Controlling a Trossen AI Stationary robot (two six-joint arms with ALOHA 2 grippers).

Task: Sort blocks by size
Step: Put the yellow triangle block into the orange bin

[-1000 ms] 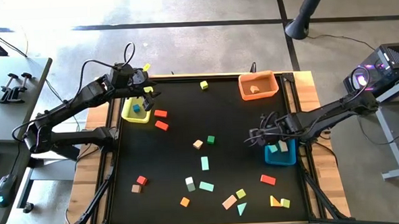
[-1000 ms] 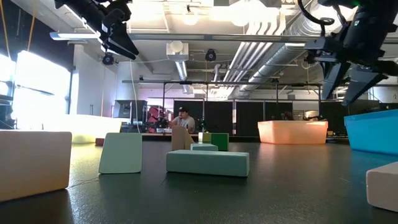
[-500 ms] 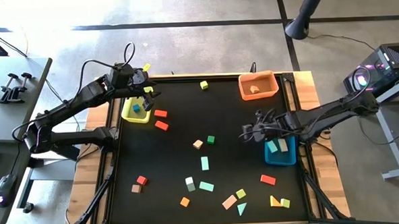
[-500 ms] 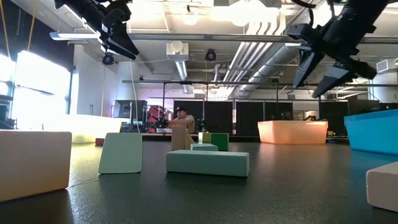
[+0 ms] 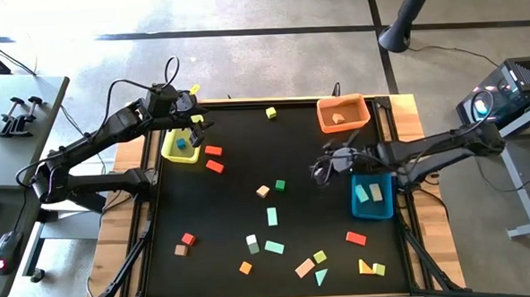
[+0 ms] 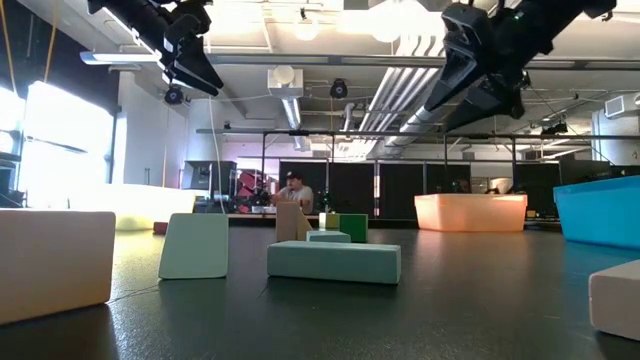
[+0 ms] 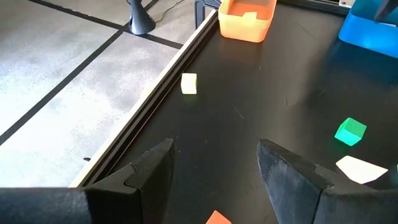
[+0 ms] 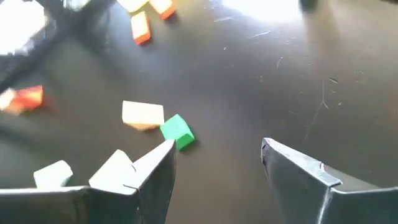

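Centre mat (image 5: 301, 142): few blocks, passable.
Near edge: blocks (image 5: 274, 247) crowded.
Right side: blue bin (image 5: 372, 198) stood in the way.

Tan block (image 6: 52, 262) cut off by low view's edge.

green block (image 5: 280, 184), seemingly tan block (image 5: 262, 191)

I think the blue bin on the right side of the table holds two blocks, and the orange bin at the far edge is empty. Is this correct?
Not quite. The blue bin does hold two blocks, but the orange bin is not empty: the high view shows one small tan block lying inside it.
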